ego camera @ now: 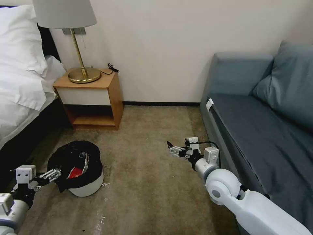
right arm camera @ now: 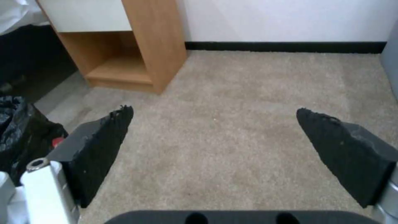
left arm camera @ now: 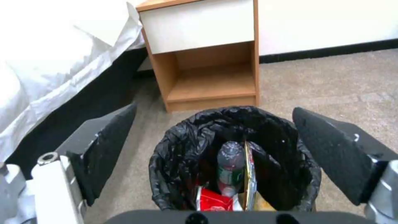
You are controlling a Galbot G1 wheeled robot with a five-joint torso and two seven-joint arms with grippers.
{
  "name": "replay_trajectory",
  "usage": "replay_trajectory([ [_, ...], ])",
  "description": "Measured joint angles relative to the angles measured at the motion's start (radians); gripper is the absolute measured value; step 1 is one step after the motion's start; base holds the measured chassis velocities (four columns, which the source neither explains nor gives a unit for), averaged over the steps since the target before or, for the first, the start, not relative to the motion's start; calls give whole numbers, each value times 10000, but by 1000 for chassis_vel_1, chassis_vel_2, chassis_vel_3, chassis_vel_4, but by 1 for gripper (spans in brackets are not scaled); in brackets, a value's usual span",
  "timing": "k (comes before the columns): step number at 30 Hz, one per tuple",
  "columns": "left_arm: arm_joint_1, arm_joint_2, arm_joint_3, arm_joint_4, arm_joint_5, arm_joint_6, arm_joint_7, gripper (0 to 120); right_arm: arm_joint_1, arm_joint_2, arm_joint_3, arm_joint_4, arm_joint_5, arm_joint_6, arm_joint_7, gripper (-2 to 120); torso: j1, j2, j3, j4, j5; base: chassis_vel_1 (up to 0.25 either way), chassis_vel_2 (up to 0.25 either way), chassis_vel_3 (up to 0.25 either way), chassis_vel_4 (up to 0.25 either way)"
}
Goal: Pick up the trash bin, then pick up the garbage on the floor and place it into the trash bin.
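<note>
- Nearest to us, the left gripper (ego camera: 56,174) hangs low at the robot's left with its jaws spread wide and nothing between them; in the left wrist view its two black pads (left arm camera: 108,148) flank the bin's mouth on either side without touching it.
- Just beyond that gripper, the trash bin (ego camera: 85,186) stands upright on the carpet (ego camera: 146,182), with its black liner (ego camera: 73,153) folded over the white wall. We judge the left arm far the nearer of the two, its fingertips at the liner's near edge.
- Inside the bin lies the garbage (left arm camera: 230,183): a clear bottle standing on end with its base up, a red-and-white wrapper at its foot, and a gold packet on edge beside it.
- Farther out and well apart to the right, the right gripper (ego camera: 172,149) hovers over bare carpet, jaws likewise spread and empty; the bin lies off to its left.
- Farthest stand the nightstand (ego camera: 97,98), against the wall, and the sofa (ego camera: 260,124).
</note>
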Motion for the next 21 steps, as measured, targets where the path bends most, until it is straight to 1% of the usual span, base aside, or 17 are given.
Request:
replay_trajectory([
  [21, -3, -1, 3, 0, -8, 5, -12, 100, 2, 2, -6, -5, -9, 11, -2, 100, 0, 0, 0, 0, 0, 0, 0, 0, 0],
])
